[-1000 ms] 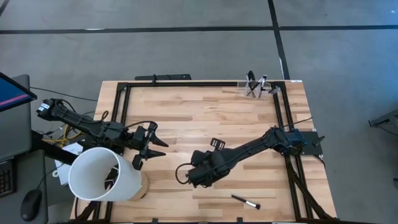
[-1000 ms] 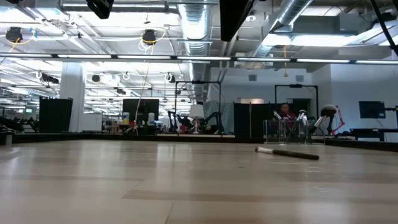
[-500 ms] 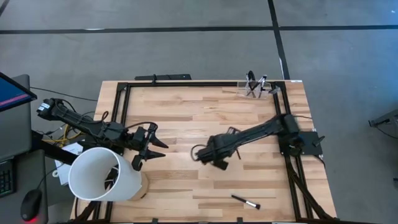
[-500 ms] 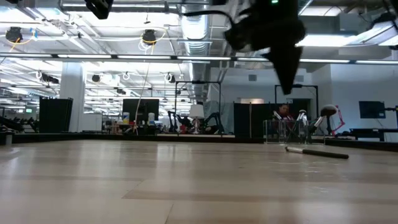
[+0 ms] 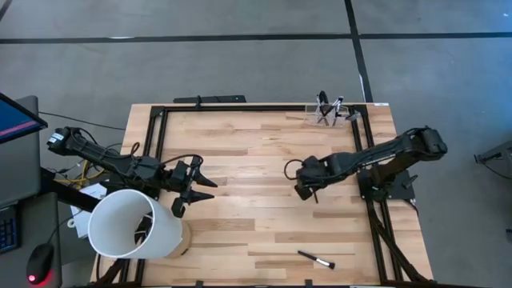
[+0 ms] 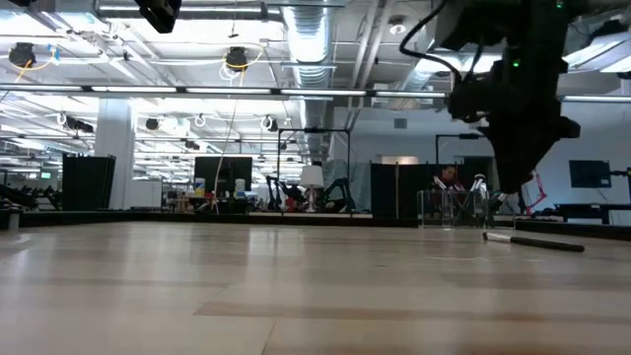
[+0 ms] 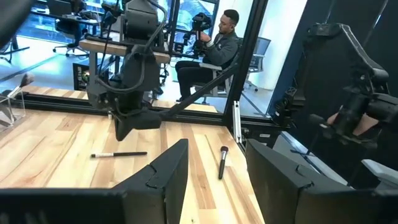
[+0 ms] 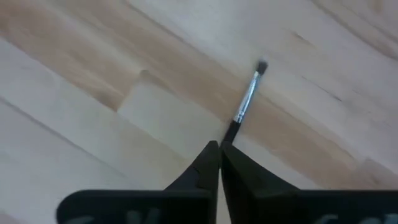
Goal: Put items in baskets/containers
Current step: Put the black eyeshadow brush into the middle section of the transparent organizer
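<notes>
My right gripper (image 5: 308, 186) points down over the middle right of the table, shut on nothing, above a thin makeup brush (image 8: 245, 102) with a dark handle, silvery ferrule and dark tip. This brush also shows low under the gripper (image 7: 118, 154) (image 6: 532, 242). A second brush (image 5: 316, 260) lies flat on the wood near the front edge. The clear holder (image 5: 330, 114) stands at the far right corner with several brushes upright in it. My left gripper (image 5: 200, 188) waits open at the table's left, pointing level toward the right. My right gripper is above the brush's dark handle (image 8: 230, 134) with nothing between its two fingertips, coming from above and pointing down. The brush lies flat below, with the bristle tip away from the fingers. It is on the wood.
A big white tub (image 5: 132, 224) stands at the front left corner beside my left arm. A black frame rail (image 5: 362, 160) runs along the table's right side, by the right arm's base. A person (image 7: 217, 43) sits beyond the table.
My right gripper has gone from the table's near middle toward the right and far edges, sinking and rolling about its own axis. The brush has gone along under it.
</notes>
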